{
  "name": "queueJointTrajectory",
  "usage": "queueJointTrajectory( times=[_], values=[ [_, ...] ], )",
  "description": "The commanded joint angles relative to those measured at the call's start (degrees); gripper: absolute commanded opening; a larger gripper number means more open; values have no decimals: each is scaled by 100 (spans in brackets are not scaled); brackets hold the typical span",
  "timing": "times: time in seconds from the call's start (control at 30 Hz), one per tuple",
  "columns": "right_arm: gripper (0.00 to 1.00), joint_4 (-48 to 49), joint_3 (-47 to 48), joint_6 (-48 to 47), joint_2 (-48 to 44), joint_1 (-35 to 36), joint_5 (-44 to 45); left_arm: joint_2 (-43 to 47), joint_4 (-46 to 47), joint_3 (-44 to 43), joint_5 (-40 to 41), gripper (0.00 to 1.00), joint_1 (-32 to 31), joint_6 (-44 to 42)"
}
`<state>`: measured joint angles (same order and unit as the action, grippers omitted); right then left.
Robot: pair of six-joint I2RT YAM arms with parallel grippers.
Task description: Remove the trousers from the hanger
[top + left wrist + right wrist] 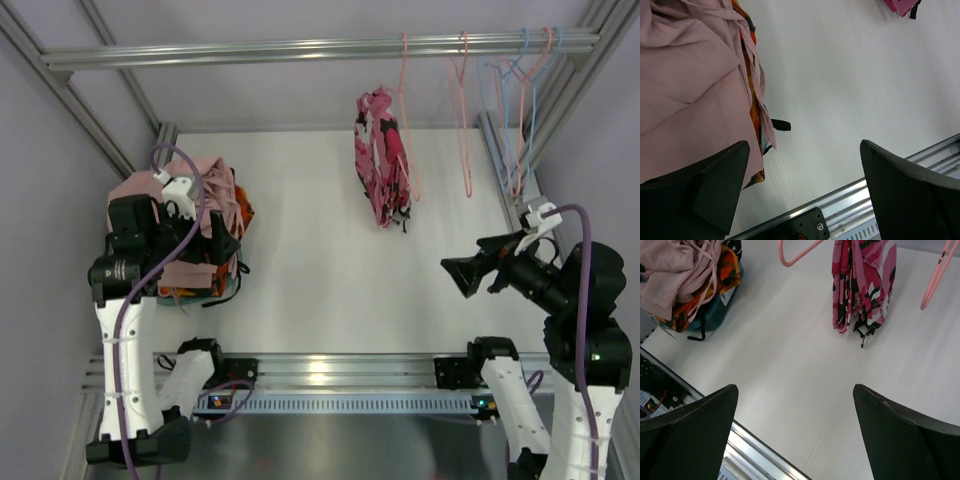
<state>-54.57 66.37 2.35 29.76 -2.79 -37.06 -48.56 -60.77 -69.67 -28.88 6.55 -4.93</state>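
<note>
A pair of pink, black and white camouflage trousers [380, 170] hangs from a pink hanger [405, 80] on the top rail; it also shows in the right wrist view [860, 285]. At the left lies a pile with the pale pink trousers [150, 190] on top of the orange camouflage trousers [238, 210]. In the left wrist view the pink pair [685, 75] covers the orange pair [756, 107]. My left gripper [222, 245] [805, 190] is open and empty at the pile's right edge. My right gripper [458, 276] [795, 435] is open and empty over bare table, near right.
Several empty pink and blue hangers [515, 110] hang from the top rail [300, 47] at the right. A teal cloth [715, 315] lies under the pile. An aluminium rail [330, 370] runs along the table's near edge. Frame posts stand at both back corners.
</note>
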Motion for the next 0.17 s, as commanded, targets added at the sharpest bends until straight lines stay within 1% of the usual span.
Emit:
queueJointTrajectory(
  times=[0.0,0.13],
  values=[
    [99,43,-273,-173,-347,-64,146,188,-172,-117,6,98,5,-114],
    [99,-19,-388,-174,-576,-64,138,188,-163,-170,163,98,5,-43]
  ],
)
